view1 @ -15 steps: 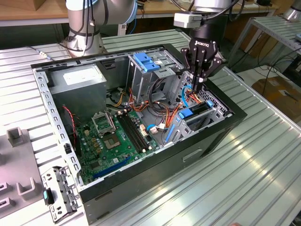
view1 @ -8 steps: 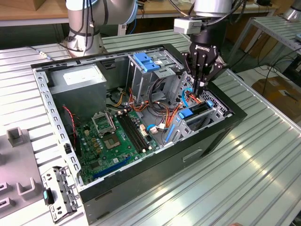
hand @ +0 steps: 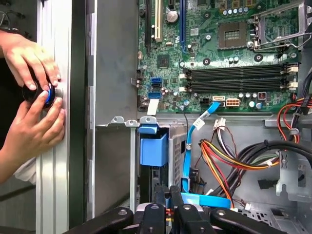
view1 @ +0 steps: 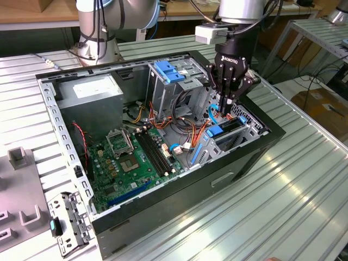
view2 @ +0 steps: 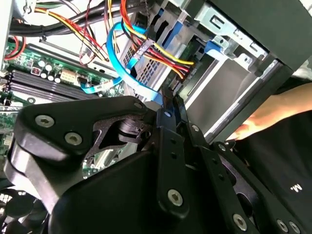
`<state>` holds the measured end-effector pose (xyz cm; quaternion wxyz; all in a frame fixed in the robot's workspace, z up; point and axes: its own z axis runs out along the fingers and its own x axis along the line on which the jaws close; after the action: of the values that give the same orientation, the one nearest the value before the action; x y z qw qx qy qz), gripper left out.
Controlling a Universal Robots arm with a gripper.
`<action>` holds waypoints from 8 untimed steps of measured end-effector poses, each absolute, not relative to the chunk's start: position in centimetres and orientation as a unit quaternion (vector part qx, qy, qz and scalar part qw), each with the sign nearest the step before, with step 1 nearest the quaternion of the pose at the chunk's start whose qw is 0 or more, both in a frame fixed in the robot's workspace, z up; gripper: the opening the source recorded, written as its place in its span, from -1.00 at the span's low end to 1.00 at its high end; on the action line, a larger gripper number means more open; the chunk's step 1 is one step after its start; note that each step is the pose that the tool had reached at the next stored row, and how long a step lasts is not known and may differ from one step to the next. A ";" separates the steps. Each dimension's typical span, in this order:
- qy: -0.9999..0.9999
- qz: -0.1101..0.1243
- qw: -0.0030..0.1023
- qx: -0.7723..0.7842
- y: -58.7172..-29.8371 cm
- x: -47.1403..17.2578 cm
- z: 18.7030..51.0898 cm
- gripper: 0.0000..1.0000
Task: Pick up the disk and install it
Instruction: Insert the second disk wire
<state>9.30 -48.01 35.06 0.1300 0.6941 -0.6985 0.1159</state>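
- Gripper [view1: 227,104] hangs at a slight tilt over the drive cage [view1: 247,128] of the open computer case [view1: 70,157], right of centre in the exterior view.
- Fingers [view2: 168,109] are clenched – tips all but meeting in the second wrist view, with only a thin gap between them in the first wrist view.
- They sit just beside the blue flat cable [view2: 127,73] and the red-yellow wire bundle [view2: 163,54]; whether anything is pinched I cannot tell.
- The disk [view1: 215,132] lies in the cage just below the fingertips, blue carrier end facing the motherboard [view1: 130,157].
- Its long axis runs from lower left to upper right in the exterior view – along the cage.
- In the first wrist view the carrier shows as a blue block [hand: 153,148].
- A person's hands [hand: 31,102] grip a small round black-and-blue part against the aluminium table rail [hand: 51,161].
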 end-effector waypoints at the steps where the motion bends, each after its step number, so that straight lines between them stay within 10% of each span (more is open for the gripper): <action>1: -0.699 0.113 0.127 0.695 -48.2 9.3 35.1 -0.68; 8: -0.702 0.091 0.105 0.698 -50.1 9.2 35.0 -0.68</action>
<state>9.22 -50.05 35.05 0.1047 0.6983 -0.7023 0.0907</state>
